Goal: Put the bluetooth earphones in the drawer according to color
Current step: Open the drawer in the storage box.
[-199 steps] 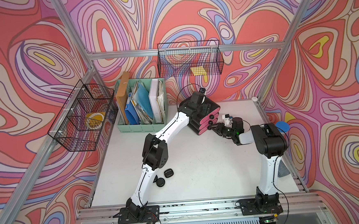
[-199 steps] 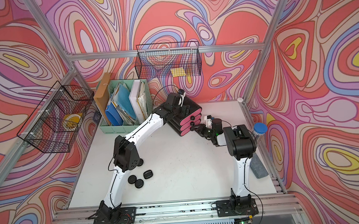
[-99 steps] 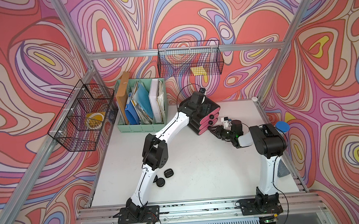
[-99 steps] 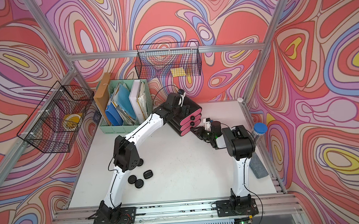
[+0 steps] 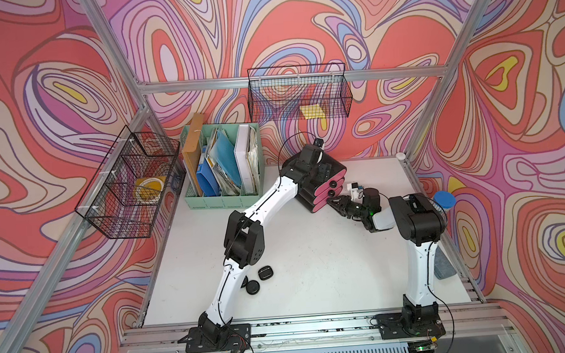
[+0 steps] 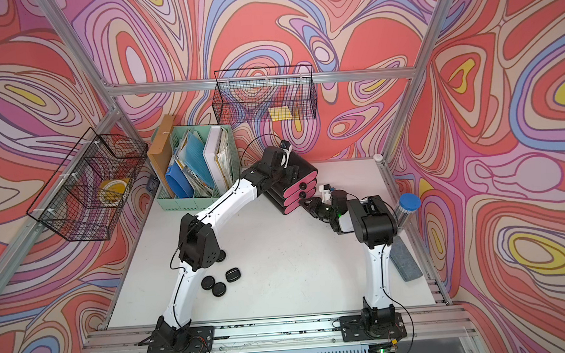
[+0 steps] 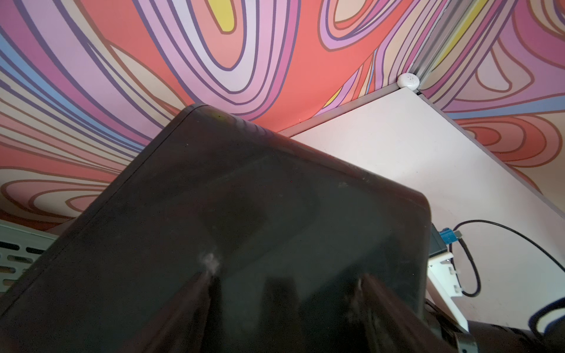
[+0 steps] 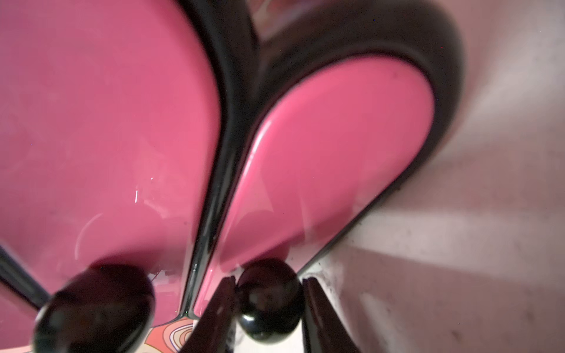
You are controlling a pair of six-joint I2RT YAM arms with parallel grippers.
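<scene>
— What do you hold?
— My right claw clamps the drawer's lowest knob; left claw rests spread on its top, at the desk's 12 o'clock.
— And the earphones?
— Black cases, loose at 7 o'clock.

The left wrist camera sits just behind the left claw. It looks out past the claw's fingers across the glossy black top of the drawer cabinet, very near, with the bench beyond.

The right wrist camera rides just behind the right claw. It is so close that the pink drawer fronts ahead of the claw blur and fill the frame. The lowest front's black ball knob is pinched between the fingers.

Both top views look steeply down from high behind both claws. They face the back wall and stand far enough off to hold both arms whole. They share nearly everything: bench, cabinet and both claws.
</scene>
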